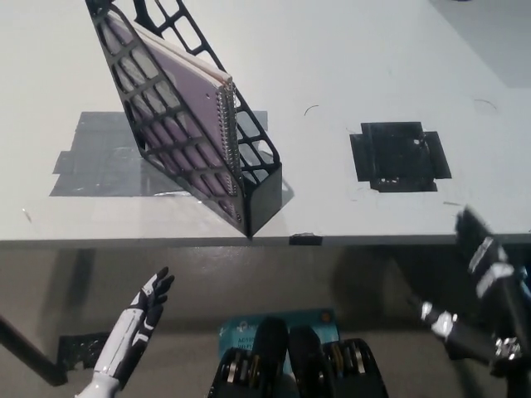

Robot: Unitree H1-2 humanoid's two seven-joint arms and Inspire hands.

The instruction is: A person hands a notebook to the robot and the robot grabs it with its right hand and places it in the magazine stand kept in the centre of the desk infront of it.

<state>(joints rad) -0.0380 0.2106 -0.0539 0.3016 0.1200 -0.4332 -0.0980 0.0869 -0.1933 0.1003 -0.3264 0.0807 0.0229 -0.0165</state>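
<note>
While the notebook [178, 108] stands inside the black magazine stand [257, 195], its long axis slants from upper left to lower right, spiral binding facing the desk's [373, 66] near edge. Its far end is cropped. Below that edge, the white left hand [149, 300] spreads empty; the blurred right hand [481, 307] is unreadable.

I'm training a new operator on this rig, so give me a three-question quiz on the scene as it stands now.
1. True or false: the notebook sits inside the magazine stand.
2. Which robot hand is nearer the stand: A) the white left robot hand, B) the black right robot hand?
3. Fill in: the black taped square lies to the stand's robot-____ side.

Key: 1 true; 2 A; 3 right.
</note>
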